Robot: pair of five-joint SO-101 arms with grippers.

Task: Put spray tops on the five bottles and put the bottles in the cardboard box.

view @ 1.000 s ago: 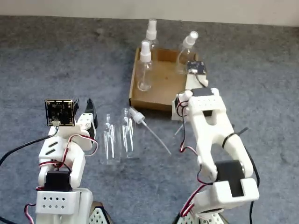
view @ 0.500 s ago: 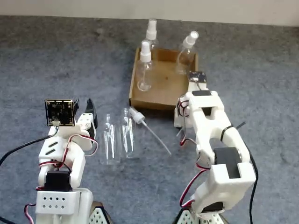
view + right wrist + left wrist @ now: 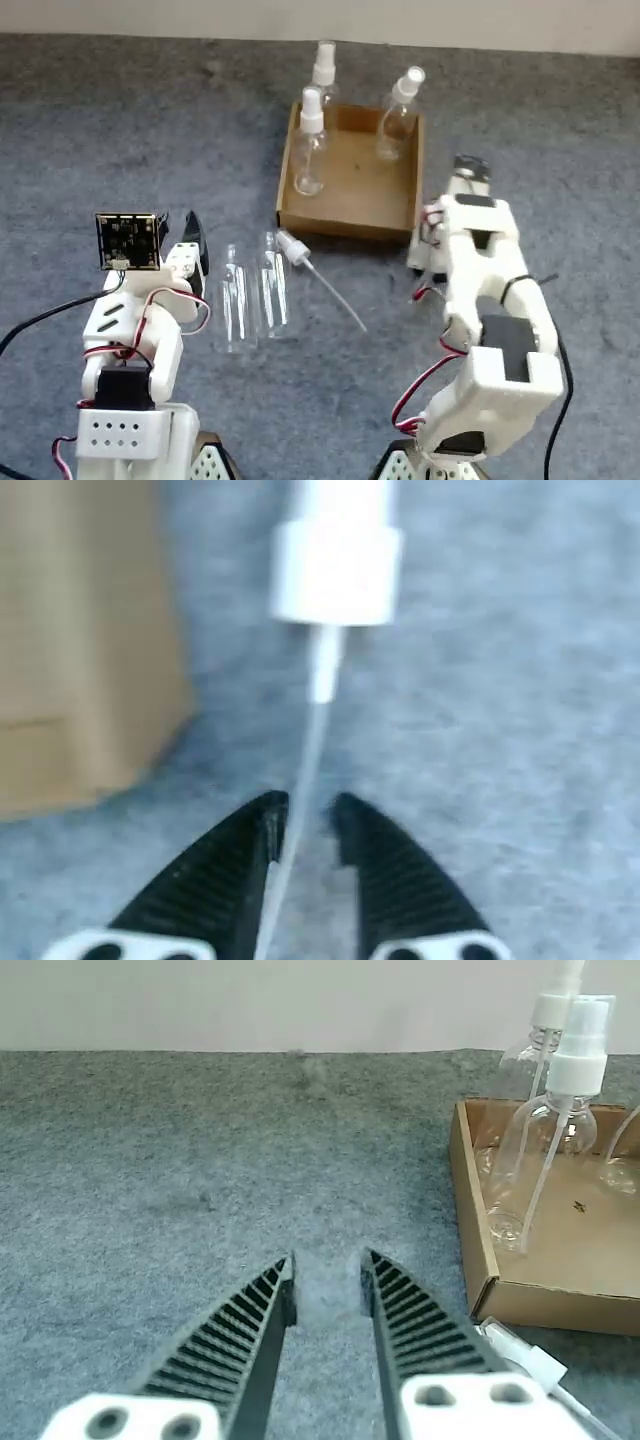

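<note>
Obs: right gripper (image 3: 307, 808) has its jaws parted by a narrow gap, nothing clamped. The dip tube (image 3: 312, 720) of a spray top (image 3: 335, 565) runs into that gap, lying against one finger. The white head sits just beyond the tips. The cardboard box (image 3: 80, 630) wall is just beside, on this arm's left.

Judgement: advance toward the collar before closing, as the thin tube would likely flex and slip. Stay off the box wall.

The uncapped bottles (image 3: 272, 290) lie side by side, near the left gripper (image 3: 328, 1260), which is parted and empty.

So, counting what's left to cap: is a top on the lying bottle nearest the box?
Off. The bottle lies flat with a bare neck; a spray top lies loose beside its neck.
</note>
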